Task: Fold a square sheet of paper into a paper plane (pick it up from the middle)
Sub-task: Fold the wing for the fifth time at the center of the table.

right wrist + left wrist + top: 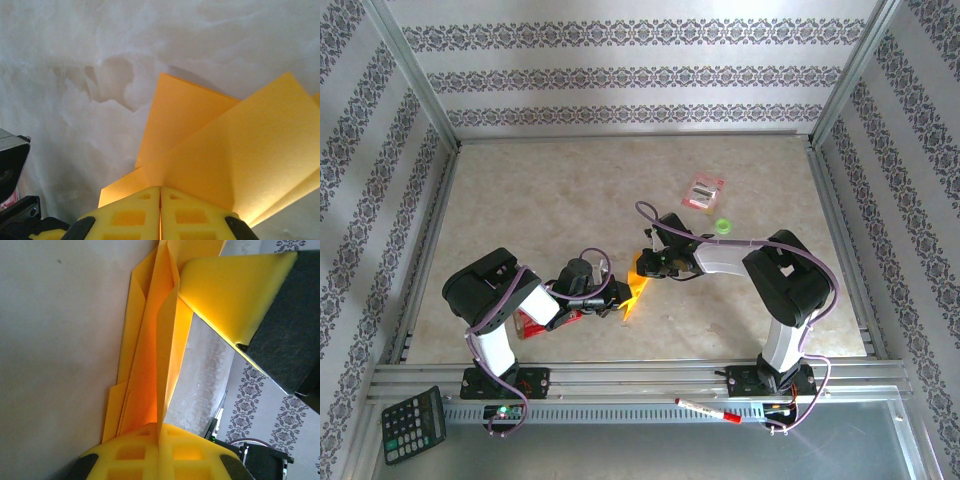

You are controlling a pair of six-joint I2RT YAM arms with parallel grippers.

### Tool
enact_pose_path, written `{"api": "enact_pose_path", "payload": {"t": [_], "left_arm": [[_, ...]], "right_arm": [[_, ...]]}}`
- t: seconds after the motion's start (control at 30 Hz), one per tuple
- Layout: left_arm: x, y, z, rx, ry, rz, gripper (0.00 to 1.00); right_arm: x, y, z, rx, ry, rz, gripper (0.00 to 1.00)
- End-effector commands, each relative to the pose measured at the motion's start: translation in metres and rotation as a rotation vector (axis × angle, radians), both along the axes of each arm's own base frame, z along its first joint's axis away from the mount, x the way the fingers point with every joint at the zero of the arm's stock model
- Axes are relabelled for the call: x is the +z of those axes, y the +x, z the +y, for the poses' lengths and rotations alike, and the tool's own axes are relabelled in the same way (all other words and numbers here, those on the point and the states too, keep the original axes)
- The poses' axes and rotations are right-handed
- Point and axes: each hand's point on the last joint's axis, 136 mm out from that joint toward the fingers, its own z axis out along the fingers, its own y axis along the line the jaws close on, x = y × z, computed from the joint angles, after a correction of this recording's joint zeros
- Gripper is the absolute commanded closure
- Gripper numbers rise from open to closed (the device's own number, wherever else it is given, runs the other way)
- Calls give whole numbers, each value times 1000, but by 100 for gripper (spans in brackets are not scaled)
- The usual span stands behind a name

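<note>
- Yellow pads of the left gripper [159, 440] sit closest to the left wrist camera. The jaws are pressed together on an edge of the square sheet of paper [150, 365], which is pinched in the seam.
- Right wrist view shows the same: right gripper [160, 197] is clamped shut and the paper [225, 150] fans out from between its pads in overlapping flaps.
- Sheet is already folded into several long layers and has a narrow wedge look. Judged mid-fold, not a finished plane.
- Top view: paper [637, 285] is held between both grippers near the front middle of the table [520, 200]. Can't tell if its lower edge touches the surface.
- Right gripper's pad [235, 290] also shows in the left wrist view, up against an upper flap of the paper.
- Likely reason for the two-sided hold: one end is anchored while the other sets the crease, so the layers don't spring open.
- Risk: thin paper could slip or tear if the arms pull apart.
- Not part of the fold:
  - red packet [532, 322], partly under the left arm
  - pink-and-white packet [703, 190], well apart
  - small green item [722, 226]
  - calculator [413, 425] and red marker [708, 410], both by the front rail
</note>
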Motion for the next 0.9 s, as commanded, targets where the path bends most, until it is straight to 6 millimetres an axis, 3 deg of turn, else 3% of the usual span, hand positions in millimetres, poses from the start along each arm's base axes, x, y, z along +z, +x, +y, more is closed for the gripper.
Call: {"api": "enact_pose_path", "payload": {"t": [0.0, 0.73, 0.87], "left_arm": [[-31, -7, 19, 54, 92, 105, 100], [-30, -7, 18, 42, 97, 107, 100], [-24, -6, 18, 36, 108, 88, 93]], "right_arm": [[-1, 9, -2, 4, -8, -26, 92], [-29, -5, -19, -1, -71, 37, 95], [-36, -9, -24, -4, -89, 54, 96]]}}
